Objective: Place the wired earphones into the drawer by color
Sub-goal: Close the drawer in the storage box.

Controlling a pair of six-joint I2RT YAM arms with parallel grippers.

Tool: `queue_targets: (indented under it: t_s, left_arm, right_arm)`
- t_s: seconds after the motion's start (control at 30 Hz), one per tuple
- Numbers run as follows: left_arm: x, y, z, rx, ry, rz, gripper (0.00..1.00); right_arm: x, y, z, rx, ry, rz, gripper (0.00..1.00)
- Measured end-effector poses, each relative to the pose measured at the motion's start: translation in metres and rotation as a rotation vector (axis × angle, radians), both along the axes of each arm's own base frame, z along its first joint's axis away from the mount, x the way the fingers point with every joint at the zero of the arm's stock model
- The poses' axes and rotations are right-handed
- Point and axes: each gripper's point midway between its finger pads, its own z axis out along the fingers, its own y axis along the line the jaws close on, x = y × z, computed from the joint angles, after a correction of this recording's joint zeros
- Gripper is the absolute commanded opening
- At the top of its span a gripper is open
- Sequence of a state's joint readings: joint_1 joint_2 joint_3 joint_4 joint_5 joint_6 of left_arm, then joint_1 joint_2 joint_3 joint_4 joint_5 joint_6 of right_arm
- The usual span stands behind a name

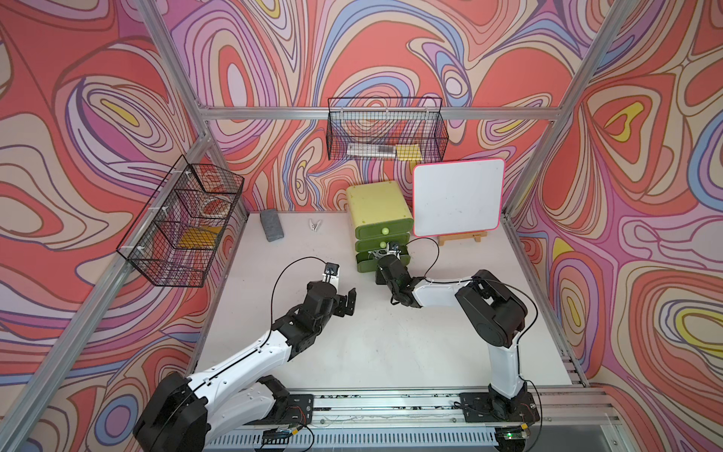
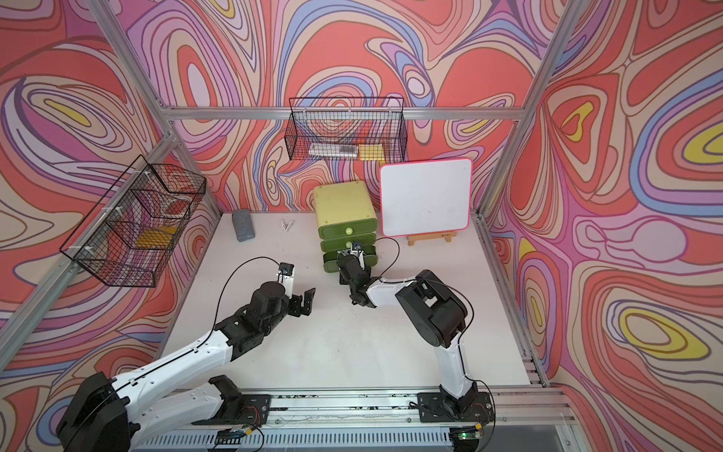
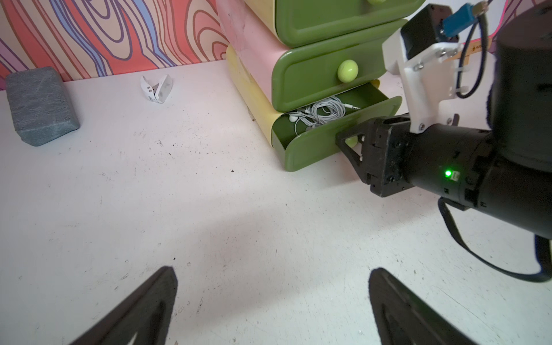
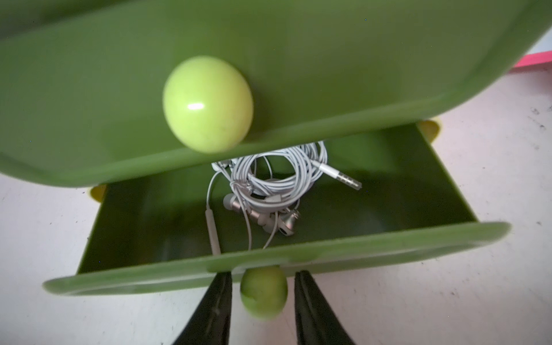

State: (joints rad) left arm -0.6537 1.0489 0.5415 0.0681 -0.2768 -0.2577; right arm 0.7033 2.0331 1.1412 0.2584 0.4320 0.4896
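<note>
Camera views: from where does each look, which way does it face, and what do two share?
Top views: high at the robot's base side, looking down at the table, both arms and the drawer unit.
Left wrist: behind the open left claw, facing the drawer unit; right claw visible.
Right wrist: behind the right claw, looking into the bottom drawer past its knob.
Shared by both wrist views: white earphones inside.

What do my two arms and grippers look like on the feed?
The left arm and right arm have white link shells, black joints and bases. A thin black cable loops to a white-bracketed camera at each wrist. The left gripper and right gripper have black tapered fingers. Green light on the right wrist.
</note>
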Motion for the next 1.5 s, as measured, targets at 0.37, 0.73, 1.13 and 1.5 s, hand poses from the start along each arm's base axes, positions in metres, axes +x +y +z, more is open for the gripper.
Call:
queue_targets:
  t_s: [0.37,0.73,1.13,1.5]
  left_arm:
    - [-0.008,0.007,-0.008,-0.001,-0.007,0.006,0.99]
    - [-0.01,0.014,0.005,-0.028,-0.06,0.026,0.99]
    - [-0.01,0.017,0.006,-0.029,-0.071,0.038,0.99]
    - [-0.011,0.018,0.008,-0.032,-0.078,0.041,0.99]
  right_arm:
    - [0.013,0.002,0.007,0.039,-0.038,-0.034,0.37]
    - [0.022,0.006,-0.001,0.065,-0.044,-0.061,0.38]
    - [0.028,0.007,0.002,0.104,-0.074,-0.092,0.39]
    - [0.037,0.011,0.003,0.13,-0.106,-0.113,0.41]
